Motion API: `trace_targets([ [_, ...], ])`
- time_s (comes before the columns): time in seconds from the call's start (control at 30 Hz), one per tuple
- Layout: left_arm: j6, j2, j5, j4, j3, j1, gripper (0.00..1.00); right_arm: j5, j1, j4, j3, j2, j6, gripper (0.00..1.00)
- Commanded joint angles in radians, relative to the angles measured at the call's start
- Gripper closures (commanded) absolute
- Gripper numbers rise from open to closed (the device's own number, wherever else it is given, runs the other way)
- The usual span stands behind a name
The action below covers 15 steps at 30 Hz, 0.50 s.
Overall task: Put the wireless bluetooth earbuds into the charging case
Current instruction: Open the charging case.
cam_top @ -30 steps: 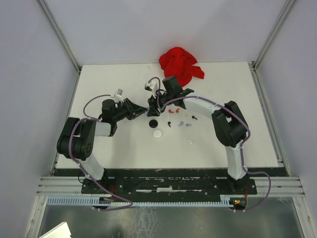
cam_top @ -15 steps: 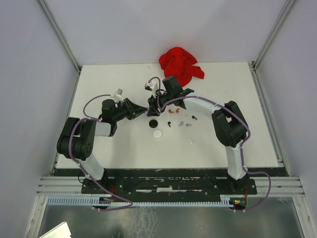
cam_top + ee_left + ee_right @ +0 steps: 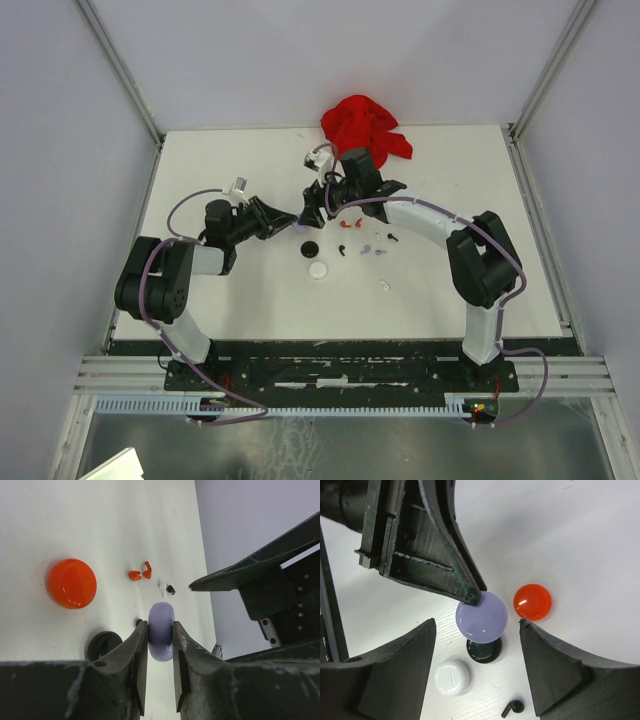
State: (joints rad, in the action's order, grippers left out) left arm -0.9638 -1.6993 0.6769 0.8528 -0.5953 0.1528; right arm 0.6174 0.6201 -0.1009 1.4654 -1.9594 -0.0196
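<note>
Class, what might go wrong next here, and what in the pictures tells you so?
The left gripper pinches the round lilac case only at its fingertips, so it may slip or twist out. The open right gripper sits close over it; closing in, it might knock the case loose.

The lilac disc point(image 3: 481, 617), red disc point(image 3: 532, 602) and black disc point(image 3: 483, 650) look like smooth, glossy plastic. The white disc point(image 3: 451, 676) has a softer sheen. The left gripper point(image 3: 160, 630) is matt black plastic, scuffed pale along its edges. The surface point(image 3: 600, 555) is matt white, faintly grained. Crumpled red cloth point(image 3: 364, 130) lies at its far edge.
</note>
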Motion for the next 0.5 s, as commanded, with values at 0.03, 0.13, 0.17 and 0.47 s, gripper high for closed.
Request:
trace_targets([
  [0.03,-0.009,0.023,-0.032,0.066,-0.012,-0.001,0.97,-0.191,-0.012,0.106,-0.023,0.112,0.160,0.23],
  [0.13,-0.033,0.030,-0.041,0.096,-0.013,0.000,0.97,-0.338,0.002,0.067,-0.026,0.129,0.214,0.22],
  [0.17,-0.043,0.032,-0.044,0.106,-0.013,-0.001,0.97,-0.385,0.014,0.052,-0.030,0.134,0.215,0.20],
  [0.47,-0.095,0.044,-0.039,0.157,-0.024,0.004,0.97,-0.512,0.043,0.016,-0.042,0.120,0.253,0.18],
])
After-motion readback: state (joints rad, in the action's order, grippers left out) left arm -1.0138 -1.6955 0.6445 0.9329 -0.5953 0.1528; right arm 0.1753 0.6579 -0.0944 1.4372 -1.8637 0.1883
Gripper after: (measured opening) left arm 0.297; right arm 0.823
